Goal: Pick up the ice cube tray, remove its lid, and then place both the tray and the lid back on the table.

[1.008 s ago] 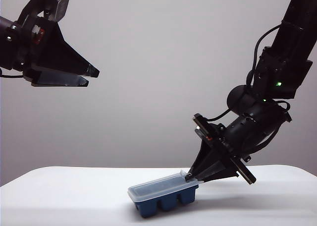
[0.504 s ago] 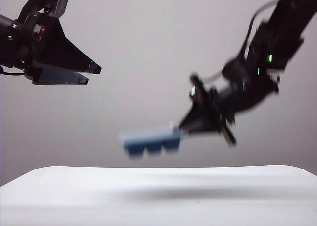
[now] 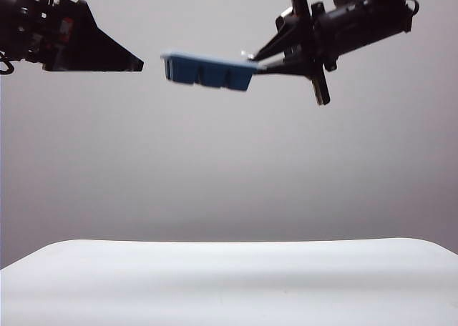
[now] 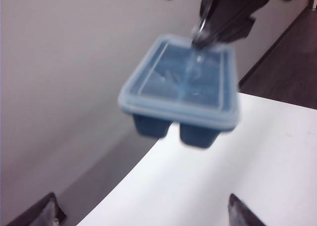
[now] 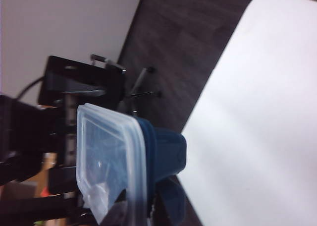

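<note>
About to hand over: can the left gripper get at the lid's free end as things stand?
Probably yes. The left gripper is open, level with the lid, with only air between; the right gripper is shut on the ice cube tray at the far end.

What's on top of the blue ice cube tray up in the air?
A frosted see-through plastic lid covers the dark blue six-cup ice cube tray, which the right hand holds by one end. Whether anything is inside the cups is unclear through the lid.
</note>
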